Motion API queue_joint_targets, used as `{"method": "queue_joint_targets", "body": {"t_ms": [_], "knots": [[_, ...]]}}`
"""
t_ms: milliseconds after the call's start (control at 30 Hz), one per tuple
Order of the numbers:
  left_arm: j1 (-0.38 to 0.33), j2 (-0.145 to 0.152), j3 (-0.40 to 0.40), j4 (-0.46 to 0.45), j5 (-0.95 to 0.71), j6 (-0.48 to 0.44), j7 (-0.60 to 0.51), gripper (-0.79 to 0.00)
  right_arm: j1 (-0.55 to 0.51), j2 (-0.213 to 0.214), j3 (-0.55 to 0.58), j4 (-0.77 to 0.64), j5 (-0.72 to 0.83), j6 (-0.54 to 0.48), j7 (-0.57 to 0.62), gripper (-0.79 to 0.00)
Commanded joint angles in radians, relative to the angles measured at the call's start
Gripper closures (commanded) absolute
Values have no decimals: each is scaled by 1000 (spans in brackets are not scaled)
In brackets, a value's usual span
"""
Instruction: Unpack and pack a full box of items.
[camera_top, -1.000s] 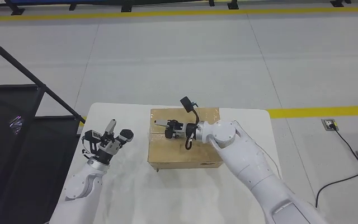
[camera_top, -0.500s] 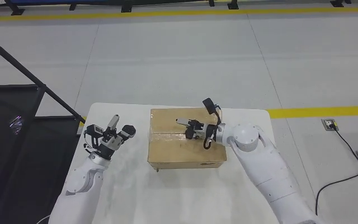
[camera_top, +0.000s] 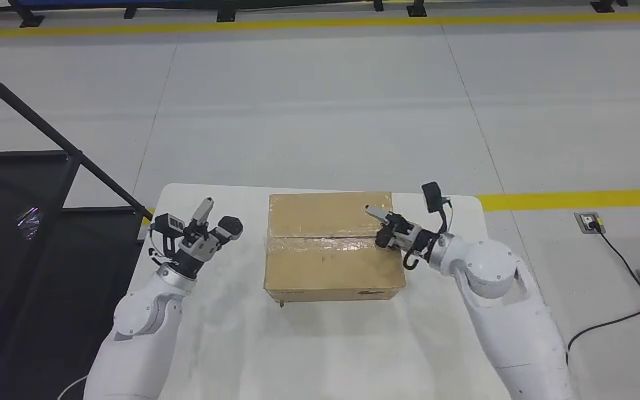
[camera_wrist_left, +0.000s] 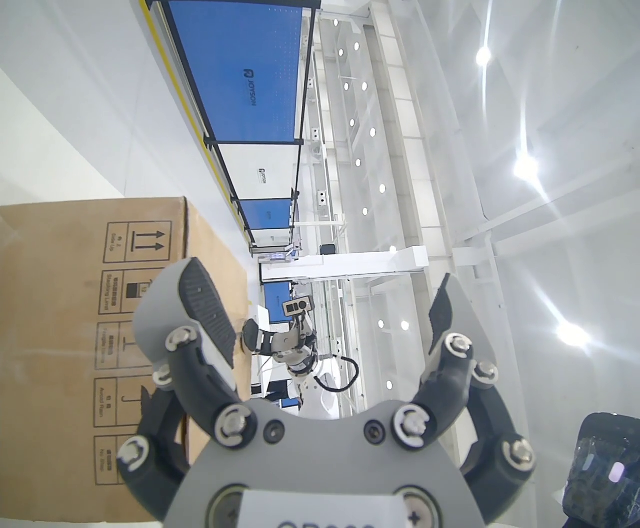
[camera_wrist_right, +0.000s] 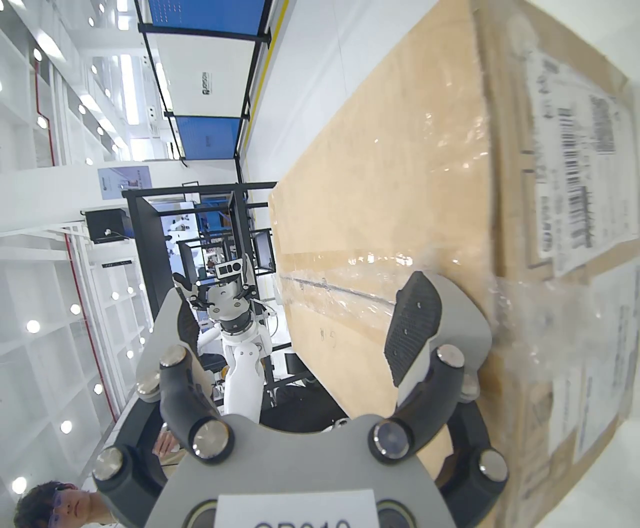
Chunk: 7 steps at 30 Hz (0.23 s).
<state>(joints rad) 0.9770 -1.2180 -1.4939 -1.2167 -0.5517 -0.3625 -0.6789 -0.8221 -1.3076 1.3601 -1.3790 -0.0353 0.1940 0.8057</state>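
We see the taped cardboard box (camera_top: 333, 245) on the white table (camera_top: 330, 335), long axis running arm to arm, our right gripper (camera_top: 384, 226) spread empty at its right end by the seam, our spread left gripper (camera_top: 213, 222) farther off.

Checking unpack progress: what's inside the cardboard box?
Contents hidden: the cardboard box is closed, flaps sealed by clear tape along the top seam. The open right gripper is at its edge.

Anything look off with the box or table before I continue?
Nothing stands out. The box sits flat on the table, flaps shut and taped. The left gripper is beside it, the right gripper at its opposite edge; both jaws open, empty.
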Motion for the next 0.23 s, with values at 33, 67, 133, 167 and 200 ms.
{"method": "queue_joint_targets", "body": {"t_ms": [33,67,133,167,200], "knots": [[-13,1,-1,9,0,4,-12,-785,-36,11,52,-23,20,-2,3,-785],[-19,2,-2,12,-1,6,-14,-785,-47,15,71,-27,29,-4,4,-785],[-30,3,-3,19,-1,7,-22,-785,-70,22,108,-36,48,-15,7,-785],[-36,3,-4,23,-1,8,-25,-785,-84,26,128,-40,57,-22,3,-785],[-43,4,-6,28,-2,9,-29,-785,-100,29,149,-46,72,-32,-1,-785]]}}
